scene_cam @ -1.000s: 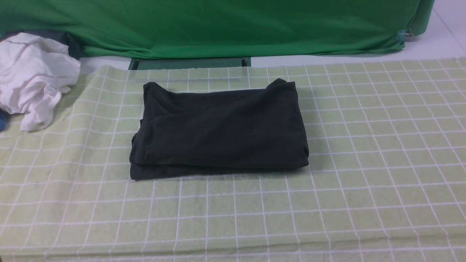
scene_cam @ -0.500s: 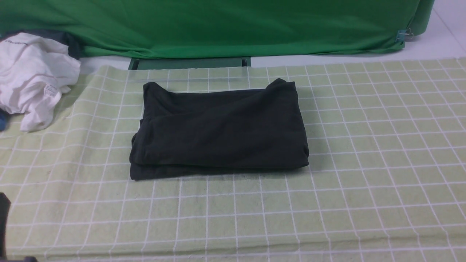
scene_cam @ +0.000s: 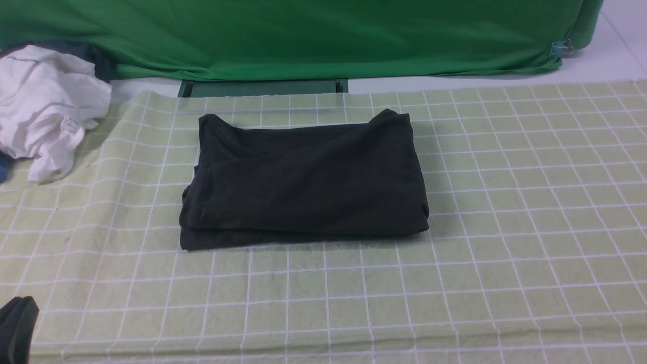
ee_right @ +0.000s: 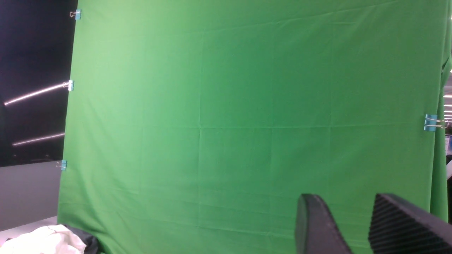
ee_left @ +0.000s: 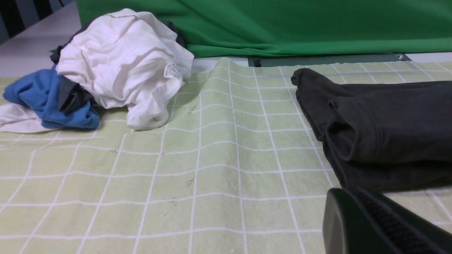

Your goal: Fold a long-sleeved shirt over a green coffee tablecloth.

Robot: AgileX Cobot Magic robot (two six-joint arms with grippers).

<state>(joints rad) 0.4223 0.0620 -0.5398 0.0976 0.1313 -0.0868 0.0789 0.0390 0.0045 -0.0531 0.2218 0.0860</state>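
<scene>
The long-sleeved shirt (scene_cam: 303,182) lies folded into a thick black rectangle on the middle of the green coffee tablecloth (scene_cam: 505,227); no logo shows. My left gripper (scene_cam: 17,323) pokes in at the lower left corner, well away from the shirt. In the left wrist view its fingers (ee_left: 353,211) are pressed together with nothing between them, just short of the shirt's near edge (ee_left: 388,123). My right gripper (ee_right: 344,204) is out of the front view; it is raised, with a clear gap between its fingers, facing the backdrop.
A crumpled white garment (scene_cam: 45,101) sits at the far left with a blue cloth (ee_left: 46,95) beside it. A bright green backdrop (scene_cam: 323,35) hangs behind the table, held by a blue clip (scene_cam: 558,49). The tablecloth (ee_left: 212,158) ripples near the white garment.
My left gripper has come into the lower left corner of the front view. The folded shirt has not moved.
</scene>
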